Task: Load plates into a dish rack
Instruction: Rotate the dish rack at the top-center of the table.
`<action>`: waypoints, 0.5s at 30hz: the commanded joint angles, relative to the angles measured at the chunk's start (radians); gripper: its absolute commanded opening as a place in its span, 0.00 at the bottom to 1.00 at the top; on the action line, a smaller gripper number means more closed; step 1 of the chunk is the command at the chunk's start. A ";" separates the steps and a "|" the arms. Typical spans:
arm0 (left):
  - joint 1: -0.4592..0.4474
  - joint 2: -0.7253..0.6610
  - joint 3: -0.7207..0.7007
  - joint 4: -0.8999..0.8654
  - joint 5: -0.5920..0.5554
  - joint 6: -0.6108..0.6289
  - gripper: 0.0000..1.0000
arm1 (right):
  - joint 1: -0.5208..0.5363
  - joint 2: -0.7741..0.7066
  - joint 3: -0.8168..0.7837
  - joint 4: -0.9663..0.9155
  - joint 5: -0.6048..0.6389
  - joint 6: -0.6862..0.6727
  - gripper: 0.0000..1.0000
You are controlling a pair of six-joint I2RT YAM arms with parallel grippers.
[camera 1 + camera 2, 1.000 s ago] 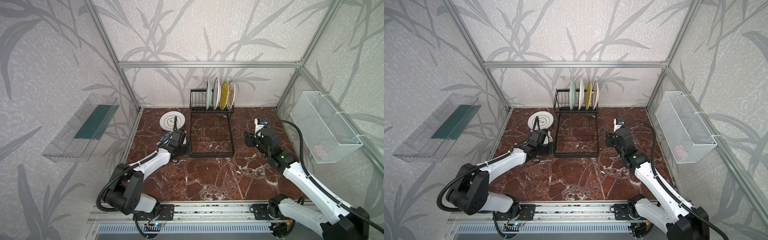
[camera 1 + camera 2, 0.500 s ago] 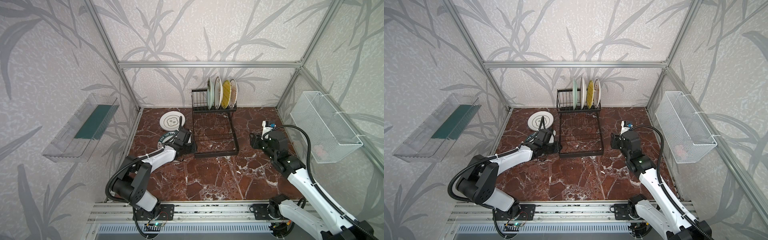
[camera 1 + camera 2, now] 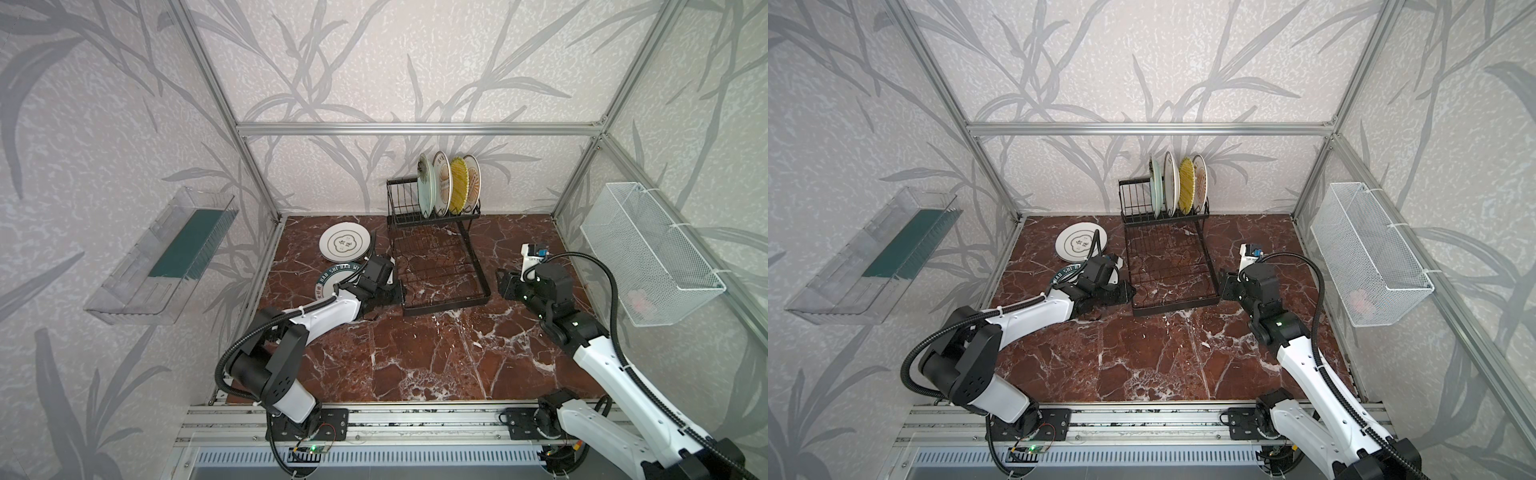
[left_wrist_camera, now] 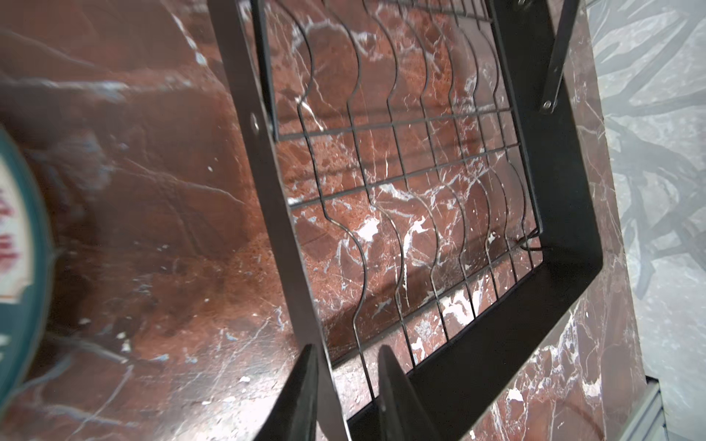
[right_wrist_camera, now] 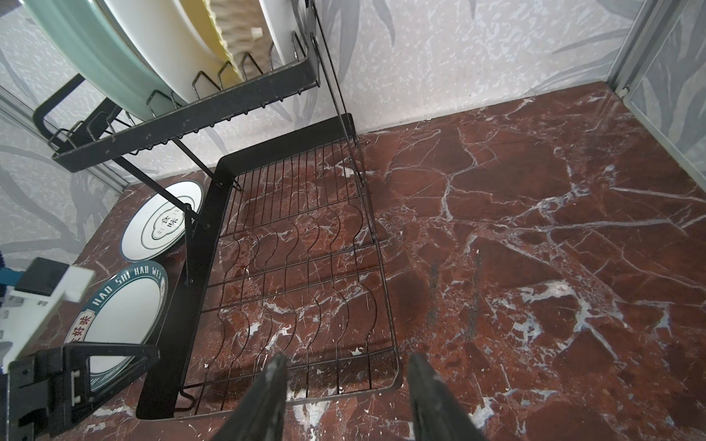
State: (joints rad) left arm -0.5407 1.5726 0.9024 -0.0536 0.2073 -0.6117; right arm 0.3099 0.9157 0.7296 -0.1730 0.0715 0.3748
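Observation:
The black wire dish rack point(image 3: 444, 305) point(image 3: 1175, 309) stands at the back of the marble table with several plates point(image 3: 451, 185) point(image 3: 1177, 183) upright in its raised slots. Two plates lie flat left of it: the ringed-emblem one point(image 3: 345, 243) point(image 5: 160, 225) and the lettered-rim one point(image 3: 332, 278) point(image 5: 122, 309), partly under my left arm. My left gripper point(image 3: 397, 291) point(image 4: 347, 366) is part open astride the rack's left frame strip point(image 4: 267, 191) near the front corner. My right gripper point(image 3: 503, 282) point(image 5: 347, 366) stands open just off the rack's front right corner, with nothing held.
A clear plastic tray point(image 3: 166, 257) hangs on the left wall. A white mesh basket point(image 3: 648, 253) hangs on the right wall with something pink in it. Aluminium frame posts bound the table, and the arms' mounting rail point(image 3: 415, 424) runs along the front.
The dish rack has slid to the right together with my left gripper. My right arm has moved only a little, and the rack's side has come closer to it.

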 commanded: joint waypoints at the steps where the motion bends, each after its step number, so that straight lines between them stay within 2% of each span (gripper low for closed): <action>1: 0.004 -0.085 0.035 -0.077 -0.099 0.051 0.28 | -0.004 0.003 -0.014 0.043 -0.035 0.013 0.51; 5: 0.036 -0.169 -0.013 -0.095 -0.132 0.063 0.32 | -0.004 0.019 -0.019 0.065 -0.050 0.025 0.51; 12: 0.199 -0.298 -0.134 -0.097 -0.129 0.026 0.43 | -0.003 0.046 -0.022 0.093 -0.088 0.033 0.51; 15: 0.253 -0.338 -0.172 -0.122 -0.200 0.026 0.44 | -0.004 0.046 -0.024 0.097 -0.090 0.034 0.51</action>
State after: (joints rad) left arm -0.3145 1.2675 0.7597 -0.1242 0.0769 -0.5789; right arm 0.3099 0.9627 0.7147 -0.1104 -0.0025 0.3985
